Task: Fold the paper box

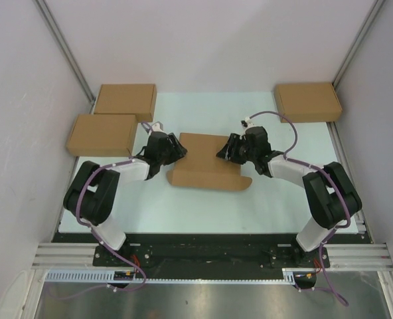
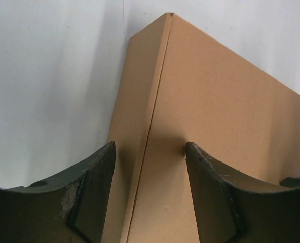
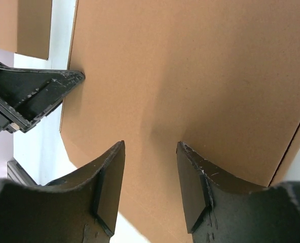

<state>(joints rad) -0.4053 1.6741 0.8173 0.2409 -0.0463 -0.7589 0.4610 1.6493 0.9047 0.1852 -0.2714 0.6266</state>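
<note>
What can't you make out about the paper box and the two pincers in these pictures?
1. Top view: whether the left pincer and right pincer touch the paper box; their own bodies hide the contact.
2. Left wrist view: the box's lower part, cut off by the frame's bottom edge and the fingers.
3. Right wrist view: the box's extent, cut by the top and right edges.

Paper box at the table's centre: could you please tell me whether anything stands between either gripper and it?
Nothing visible does. The left gripper and right gripper, both open, are at the left and right ends of the paper box; the three other boxes sit apart, farther back.
</note>
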